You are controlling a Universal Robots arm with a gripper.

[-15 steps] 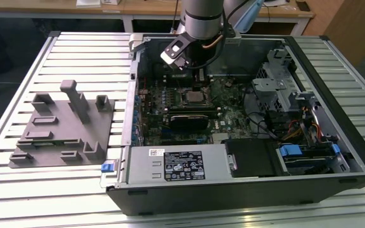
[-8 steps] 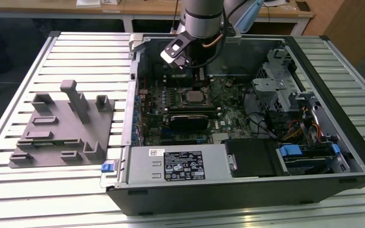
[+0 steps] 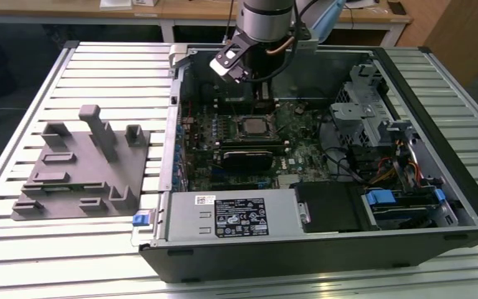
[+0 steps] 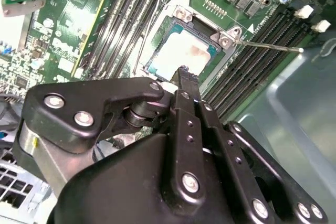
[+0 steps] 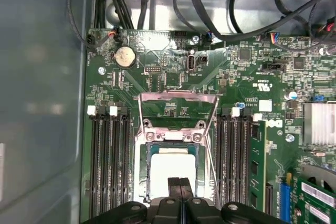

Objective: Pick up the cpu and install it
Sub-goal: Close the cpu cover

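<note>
A slatted metal table [image 3: 98, 68] carries an open computer case [image 3: 305, 255] laid on its side, with a grey fixture block [image 3: 81, 168] on the exterior view's left and wooden desks behind. The cpu [image 5: 170, 166] lies flat in the motherboard socket near the middle of the case, silver top up. The hinged retention frame [image 5: 178, 98] stands lifted off it, so the chip looks seated but not yet clamped down. The arm [image 3: 264, 18] descends from the upper middle of the exterior view, wrist aimed down into the case. In both wrist views the gripper [image 5: 181, 184] hangs close over the chip's near edge, fingers pressed together on nothing. Whether they touch the lid, I cannot tell.
</note>
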